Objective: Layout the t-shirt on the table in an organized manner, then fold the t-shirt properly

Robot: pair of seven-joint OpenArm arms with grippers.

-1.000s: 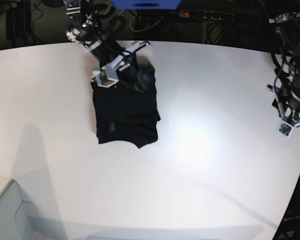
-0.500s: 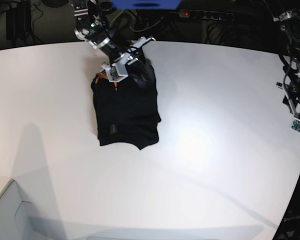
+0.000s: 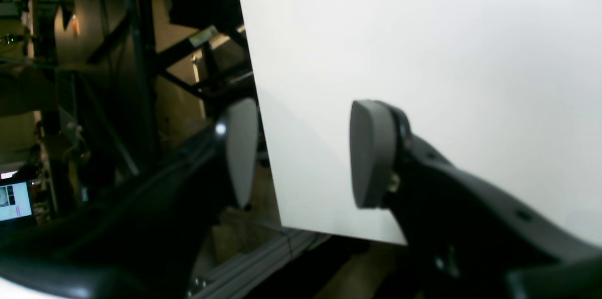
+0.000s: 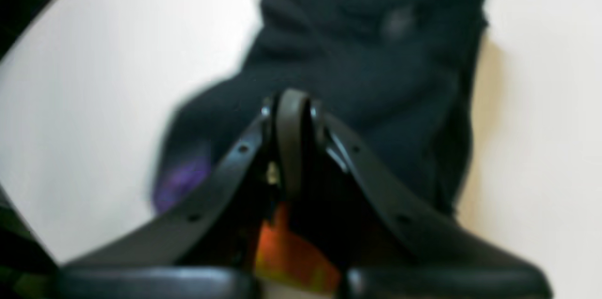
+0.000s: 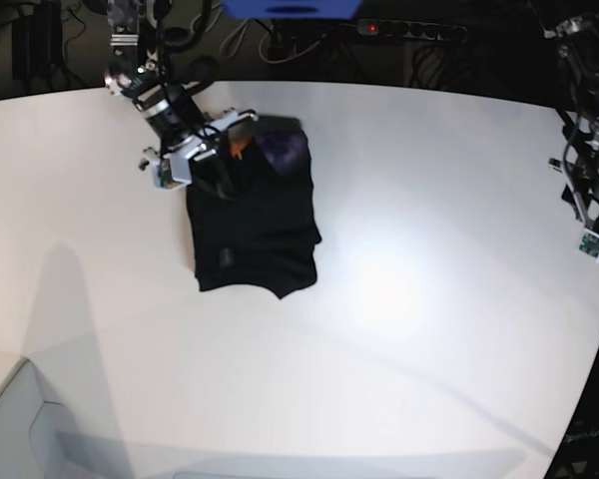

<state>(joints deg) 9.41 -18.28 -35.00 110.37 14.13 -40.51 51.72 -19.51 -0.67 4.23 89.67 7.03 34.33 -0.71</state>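
Note:
The black t-shirt [image 5: 255,220] lies folded into a compact rectangle on the white table [image 5: 409,299], left of centre near the far edge. Purple print [image 5: 283,150] and a bit of orange [image 5: 238,149] show at its far end. My right gripper [image 5: 220,170] hovers over the shirt's far left corner. In the right wrist view the right gripper [image 4: 291,101] is shut, with no cloth visible between the fingers and the blurred t-shirt [image 4: 376,78] below. My left gripper [image 3: 305,151] is open and empty over the table [image 3: 423,54] edge. The left arm [image 5: 589,190] is at the right rim.
A power strip [image 5: 409,30] and cables lie behind the table's far edge. A pale box corner [image 5: 10,429] sits at the bottom left. Past the table edge, the left wrist view shows dark framing and a small screen [image 3: 14,200].
My right gripper has swung left from the middle of the shirt's far edge to its far left corner, uncovering the purple print. The left arm shifted slightly toward the right rim.

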